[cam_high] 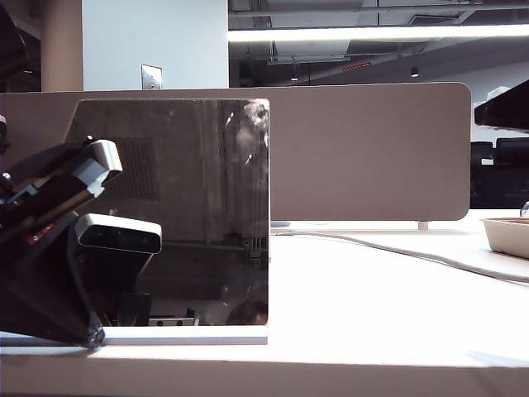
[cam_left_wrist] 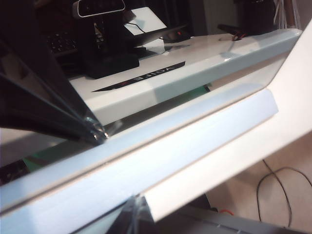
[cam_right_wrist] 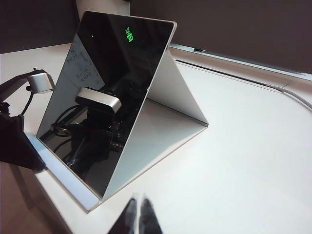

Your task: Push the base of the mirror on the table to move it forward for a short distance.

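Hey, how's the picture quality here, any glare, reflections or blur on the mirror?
Exterior view: the mirror is dark with pale smudges near its top right corner; a ceiling light burns bright. Left wrist view: the base is close and soft; the left gripper touches it. Right wrist view: sharp; the mirror reflects green glow; the right gripper is blurred.

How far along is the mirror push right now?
Contact looks made: the left claw sits closed against the left end of the base, seen also in the right wrist view. The mirror stands near the table's front edge, so the push forward is still ahead. The right claw hangs shut, clear of it.
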Tool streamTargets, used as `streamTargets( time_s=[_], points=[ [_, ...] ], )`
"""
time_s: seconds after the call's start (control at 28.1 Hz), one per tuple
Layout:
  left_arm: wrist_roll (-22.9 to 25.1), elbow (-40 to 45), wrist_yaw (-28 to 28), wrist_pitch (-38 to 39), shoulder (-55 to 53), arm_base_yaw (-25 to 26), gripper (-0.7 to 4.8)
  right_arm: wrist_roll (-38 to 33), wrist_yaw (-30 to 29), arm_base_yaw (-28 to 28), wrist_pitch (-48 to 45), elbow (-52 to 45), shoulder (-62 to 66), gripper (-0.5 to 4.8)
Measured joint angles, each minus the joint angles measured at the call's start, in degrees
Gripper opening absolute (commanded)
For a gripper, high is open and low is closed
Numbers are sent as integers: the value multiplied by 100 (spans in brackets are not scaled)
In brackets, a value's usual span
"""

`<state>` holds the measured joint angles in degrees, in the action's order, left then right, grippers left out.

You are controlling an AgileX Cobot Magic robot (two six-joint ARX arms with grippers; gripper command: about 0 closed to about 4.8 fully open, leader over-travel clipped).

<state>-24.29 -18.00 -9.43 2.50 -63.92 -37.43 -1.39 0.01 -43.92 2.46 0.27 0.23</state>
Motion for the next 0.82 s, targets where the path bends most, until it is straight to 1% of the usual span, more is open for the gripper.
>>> streamTargets(
  time_s=[0.25, 0.82],
  points=[
    [-42, -7, 77, -282, -199, 2, -5, 0, 0, 0, 0, 0, -2, 22],
    [-111, 2, 264, -492, -234, 4, -5, 0, 0, 0, 0, 0, 0, 22]
  ],
)
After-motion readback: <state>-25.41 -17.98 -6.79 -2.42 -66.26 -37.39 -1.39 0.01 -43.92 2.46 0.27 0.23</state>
